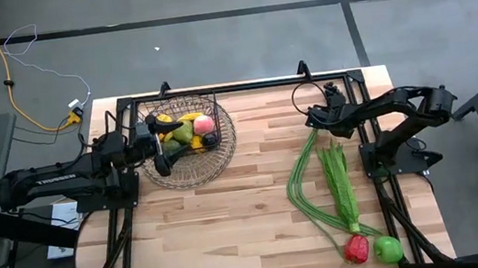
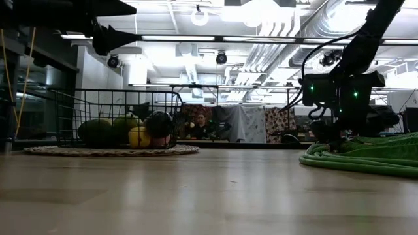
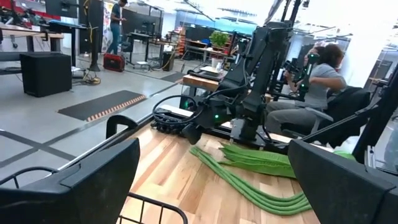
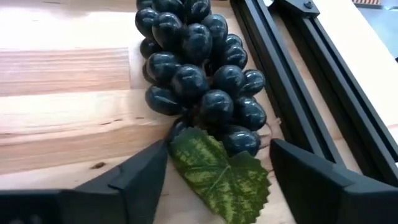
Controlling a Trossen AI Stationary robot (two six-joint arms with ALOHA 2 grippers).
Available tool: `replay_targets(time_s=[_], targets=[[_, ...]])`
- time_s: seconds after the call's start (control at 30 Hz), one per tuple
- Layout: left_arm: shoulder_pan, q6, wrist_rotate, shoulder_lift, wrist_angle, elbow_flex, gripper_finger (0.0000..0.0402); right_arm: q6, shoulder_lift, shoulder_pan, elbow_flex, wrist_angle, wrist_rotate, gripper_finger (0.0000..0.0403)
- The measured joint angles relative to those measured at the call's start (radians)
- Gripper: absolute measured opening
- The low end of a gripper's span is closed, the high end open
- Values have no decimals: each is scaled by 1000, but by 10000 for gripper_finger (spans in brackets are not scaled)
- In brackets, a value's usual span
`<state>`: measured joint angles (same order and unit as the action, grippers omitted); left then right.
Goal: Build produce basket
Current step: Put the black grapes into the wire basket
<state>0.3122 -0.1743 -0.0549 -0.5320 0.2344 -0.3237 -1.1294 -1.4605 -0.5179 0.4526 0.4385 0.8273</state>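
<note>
The dark wire basket stands on a woven mat at the table's far left. It holds a pink peach, yellow and green fruit. My left gripper hovers level over the basket, open and empty. A bunch of dark grapes with a green leaf lies on the wood near the far right rail. My right gripper slants down over it, open, one finger on each side of the leaf end. Long green beans, leafy greens, a red pepper and a green apple lie at the right.
A black frame rail runs close beside the grapes, along the table's right side. The beans and greens lie just nearward of my right gripper. Bare wood fills the table's middle and near left. A seated person shows beyond the table.
</note>
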Motion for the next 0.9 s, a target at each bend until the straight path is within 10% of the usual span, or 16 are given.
replay_targets(time_s=[0.5, 0.9], targets=[[0, 20, -9, 0, 2, 0, 400, 32, 5, 18, 0, -3, 51, 14], [0, 20, -24, 0, -6, 0, 400, 207, 126, 179, 103, -40, 135, 3]])
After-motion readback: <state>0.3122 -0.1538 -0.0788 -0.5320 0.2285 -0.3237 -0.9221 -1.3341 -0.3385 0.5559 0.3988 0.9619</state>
